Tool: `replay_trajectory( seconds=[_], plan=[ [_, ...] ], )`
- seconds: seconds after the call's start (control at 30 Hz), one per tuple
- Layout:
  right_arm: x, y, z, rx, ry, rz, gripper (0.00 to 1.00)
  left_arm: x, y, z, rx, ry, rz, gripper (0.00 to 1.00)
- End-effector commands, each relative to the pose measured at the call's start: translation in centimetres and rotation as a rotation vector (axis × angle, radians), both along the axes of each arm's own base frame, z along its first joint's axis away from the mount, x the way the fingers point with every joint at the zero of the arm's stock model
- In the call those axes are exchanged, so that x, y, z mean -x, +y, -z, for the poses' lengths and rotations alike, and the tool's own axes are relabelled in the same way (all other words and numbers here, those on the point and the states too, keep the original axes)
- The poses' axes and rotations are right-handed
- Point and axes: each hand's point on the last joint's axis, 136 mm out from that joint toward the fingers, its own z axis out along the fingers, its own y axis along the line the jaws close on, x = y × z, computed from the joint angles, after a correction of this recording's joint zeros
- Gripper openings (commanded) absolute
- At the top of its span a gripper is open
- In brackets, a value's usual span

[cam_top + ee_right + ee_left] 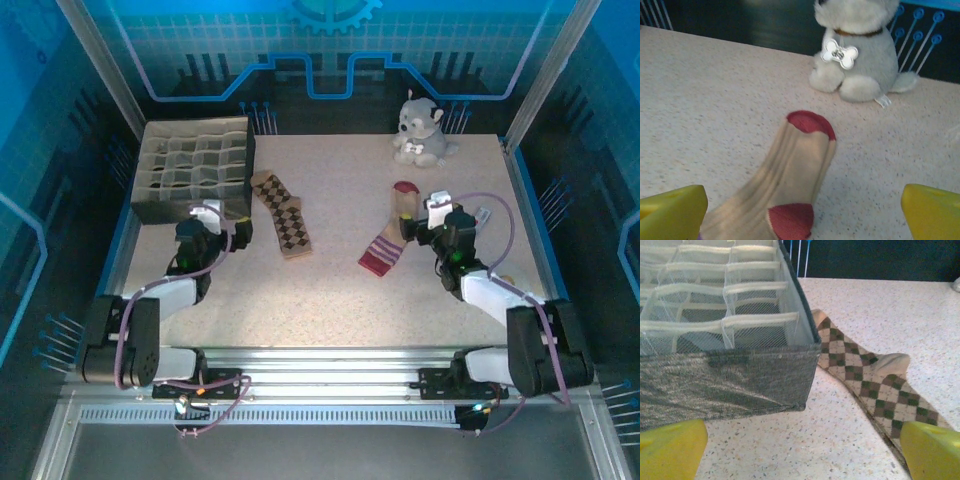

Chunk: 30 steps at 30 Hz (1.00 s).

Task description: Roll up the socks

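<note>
The brown-and-tan argyle sock (283, 212) lies flat on the table, running from beside the organizer box toward the middle. In the left wrist view the argyle sock (865, 377) passes under the right yellow fingertip (932, 450). My left gripper (232, 224) (802, 452) is open over bare table at the box's near corner. The beige sock (390, 238) with a red toe and striped cuff lies flat right of centre. My right gripper (438, 220) (802, 212) is open well above the beige sock (795, 165), whose heel end runs by the left fingertip (670, 210).
A grey fabric organizer box (195, 170) (730, 370) with several mesh compartments stands at the back left, close ahead of my left gripper. A grey plush dog (420, 130) (860, 50) sits at the back right. Metal frame posts edge the table.
</note>
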Motion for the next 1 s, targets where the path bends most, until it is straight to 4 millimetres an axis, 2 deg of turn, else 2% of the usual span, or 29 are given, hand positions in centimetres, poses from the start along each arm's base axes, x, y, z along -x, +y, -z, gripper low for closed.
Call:
replay_trajectory(
  seconds=[0.0, 0.1, 0.2, 0.33, 0.4, 0.5, 0.6, 0.7, 0.77, 0.97],
  plan=[
    [2.5, 2.3, 1.0, 0.093, 0.150, -0.077, 0.97, 0.7, -1.6, -1.3, 0.053, 0.050, 0.058, 0.99],
    [4.6, 5.3, 0.5, 0.180, 0.199, -0.189, 0.93, 1.6, -4.2, -2.3, 0.047, 0.083, 0.147, 0.99],
    [6.8, 8.0, 0.6, 0.268, 0.251, -0.302, 0.88, 3.1, -7.4, -2.4, 0.025, 0.130, 0.253, 0.99],
    [9.9, 11.0, 2.1, 0.348, 0.379, -0.443, 0.79, 5.6, -11.5, -1.6, 0.008, 0.178, 0.390, 0.97],
    [11.1, 11.7, 3.5, 0.401, 0.458, -0.479, 0.74, 6.6, -13.2, -1.3, 0.008, 0.199, 0.454, 0.95],
    [11.7, 11.6, 5.9, 0.508, 0.553, -0.498, 0.65, 8.0, -15.8, -1.0, -0.010, 0.220, 0.561, 0.91],
    [11.4, 11.1, 8.0, 0.595, 0.630, -0.493, 0.57, 8.8, -17.7, -0.5, -0.020, 0.254, 0.643, 0.87],
    [10.7, 10.2, 9.9, 0.675, 0.681, -0.460, 0.56, 9.3, -19.1, -0.1, -0.029, 0.288, 0.700, 0.85],
    [9.6, 10.3, 9.9, 0.684, 0.687, -0.439, 0.56, 9.3, -19.7, 0.2, -0.040, 0.300, 0.721, 0.85],
    [8.8, 9.5, 12.5, 0.710, 0.782, -0.426, 0.61, 9.4, -20.8, 0.6, -0.041, 0.313, 0.764, 0.84]
  ],
)
